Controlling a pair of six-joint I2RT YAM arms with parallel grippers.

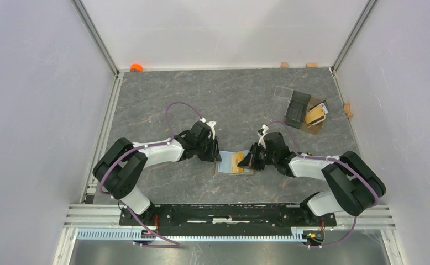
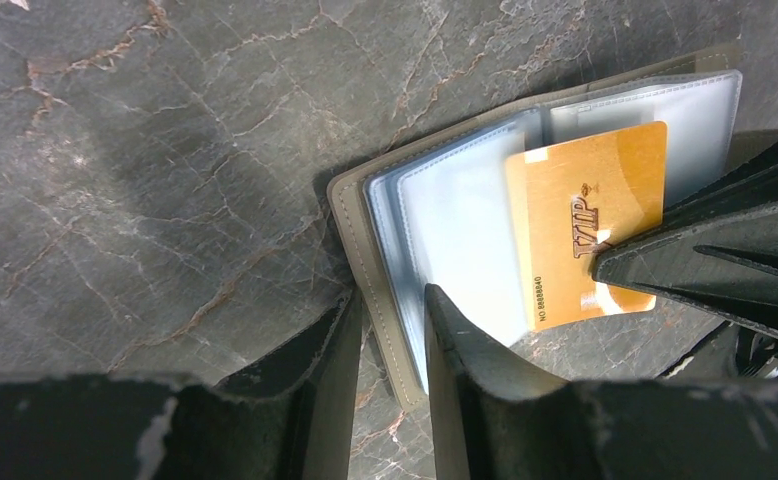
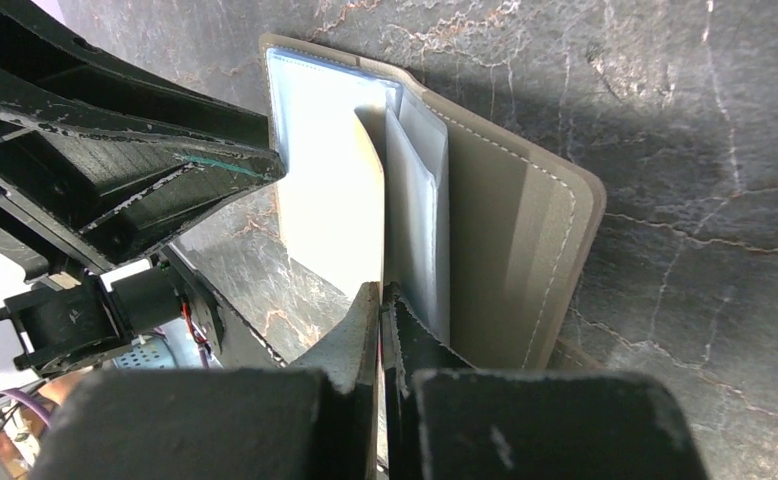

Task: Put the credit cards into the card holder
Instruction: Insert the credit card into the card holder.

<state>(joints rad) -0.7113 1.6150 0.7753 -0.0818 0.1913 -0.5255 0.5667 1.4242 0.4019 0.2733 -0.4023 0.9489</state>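
Left wrist: right claw [image 2: 615, 262] hides credit card [image 2: 577, 215] corner.

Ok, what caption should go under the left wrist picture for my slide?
Right jaws hold a gold card at the open card holder; left jaws straddle its edge.

Clear plastic box [image 1: 297, 107] far right; small orange object [image 1: 136, 67] by back wall; grey marbled table [image 1: 202, 99]

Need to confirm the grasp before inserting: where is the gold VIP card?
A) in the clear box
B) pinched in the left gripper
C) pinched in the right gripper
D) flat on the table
C: the right gripper is shut on the gold card at the open card holder.
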